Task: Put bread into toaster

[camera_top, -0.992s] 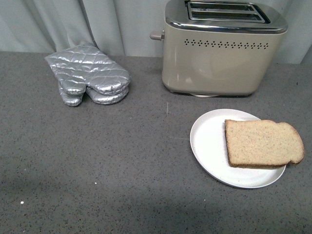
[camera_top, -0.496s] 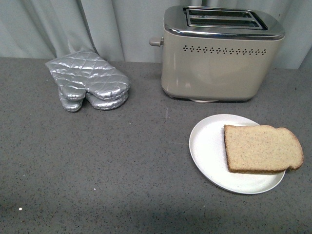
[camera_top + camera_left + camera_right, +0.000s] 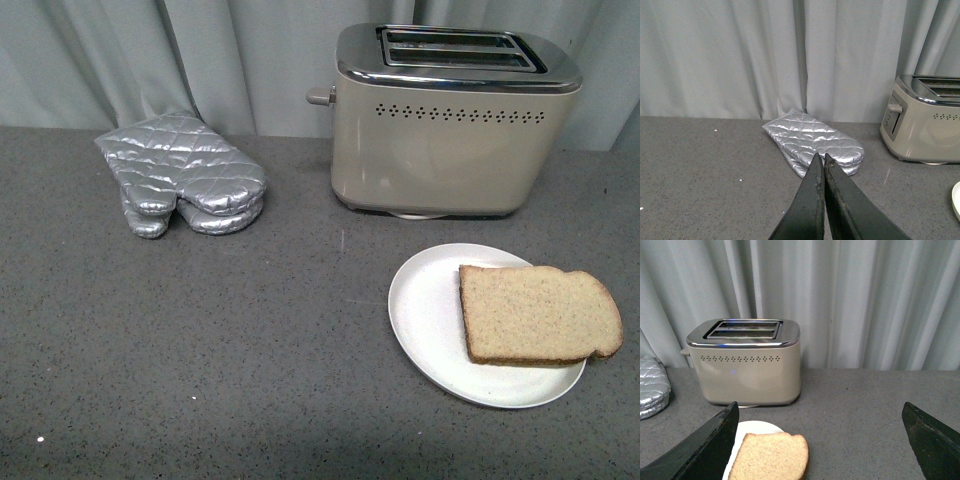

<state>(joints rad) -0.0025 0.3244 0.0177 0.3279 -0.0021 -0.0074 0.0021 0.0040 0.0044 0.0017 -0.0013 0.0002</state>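
Observation:
A light-brown slice of bread (image 3: 538,313) lies flat on a white plate (image 3: 425,310) at the right of the grey counter, its rounded end overhanging the plate's right rim. Behind it stands the beige toaster (image 3: 450,140), chrome top with two empty slots, lever knob on its left side. Neither arm shows in the front view. In the left wrist view my left gripper (image 3: 820,158) is shut with nothing in it, well away from the toaster (image 3: 925,122). In the right wrist view my right gripper (image 3: 820,412) stands wide open above the counter, the bread (image 3: 771,456) and toaster (image 3: 747,362) ahead of it.
A pair of silver quilted oven mitts (image 3: 182,172) lies on the counter left of the toaster, also ahead of the left gripper as the mitts (image 3: 812,141). A grey curtain (image 3: 200,50) hangs close behind everything.
The front view's framing has shifted: toaster, mitts and plate all sit lower in the picture than a second ago. Nothing on the counter has moved relative to anything else.

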